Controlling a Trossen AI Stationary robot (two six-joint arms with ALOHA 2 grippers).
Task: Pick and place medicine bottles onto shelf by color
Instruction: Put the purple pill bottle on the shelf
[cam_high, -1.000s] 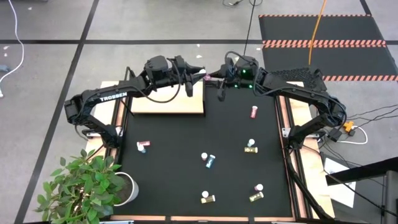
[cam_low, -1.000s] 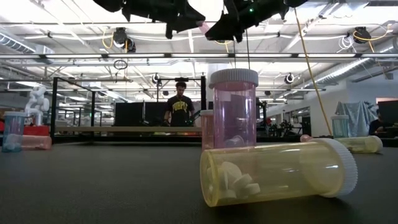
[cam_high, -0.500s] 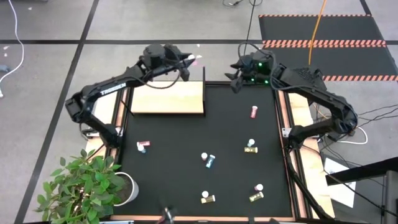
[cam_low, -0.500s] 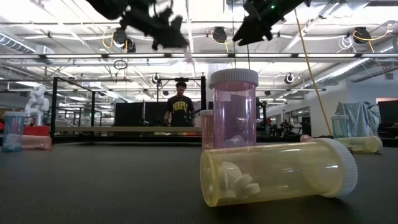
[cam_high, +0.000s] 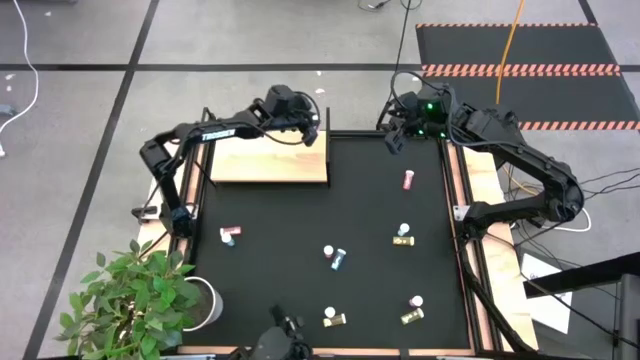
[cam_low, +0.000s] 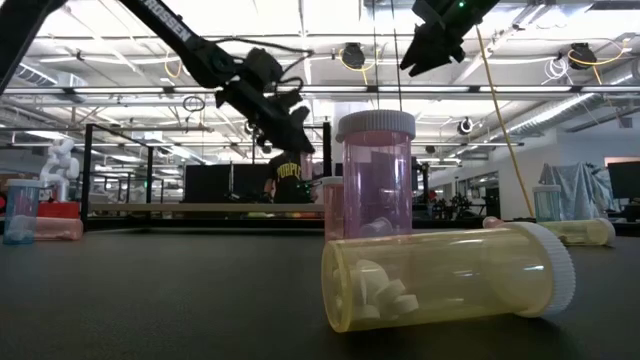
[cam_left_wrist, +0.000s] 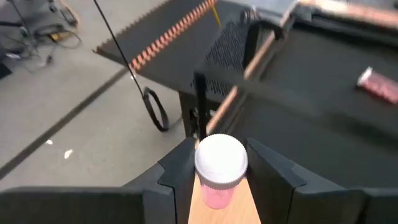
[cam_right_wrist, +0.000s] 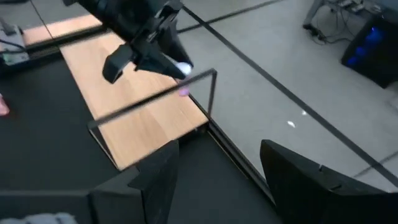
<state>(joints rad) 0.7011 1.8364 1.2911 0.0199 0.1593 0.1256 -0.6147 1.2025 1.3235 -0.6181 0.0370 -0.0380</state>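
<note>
My left gripper (cam_high: 312, 128) is over the far right corner of the pale wood shelf (cam_high: 260, 158), shut on a pink bottle with a white cap (cam_left_wrist: 221, 163). My right gripper (cam_high: 393, 135) hovers open and empty above the mat's far edge, right of the shelf; its wrist view looks past its own fingers toward the left gripper (cam_right_wrist: 149, 53). Several other bottles are on the black mat: a pink one (cam_high: 408, 180), another pink one (cam_high: 230, 236), a blue one (cam_high: 338, 257) and yellow ones (cam_high: 402, 236) (cam_high: 334, 318). My left gripper pinches the pink bottle between its two fingers (cam_left_wrist: 180, 168), which stand on either side of the white cap and the top of the pink body (cam_left_wrist: 217, 196). The fingers slant down from above. The bottle is lifted clear, cap up, above the shelf's wood (cam_left_wrist: 231, 213).
A thin dark metal frame (cam_right_wrist: 211, 93) stands at the shelf's far right corner, close to the held bottle. In the low view a pink bottle stands upright (cam_low: 375, 180) behind a yellow one lying on its side (cam_low: 450, 275). A potted plant (cam_high: 140, 300) sits at the table's near left.
The two grippers, close together over the shelf's far right corner a second ago, have parted. The right gripper has drawn back toward the table's right. The left gripper, carrying the pink bottle, swung toward the far edge, then came down over the shelf's far right corner.
</note>
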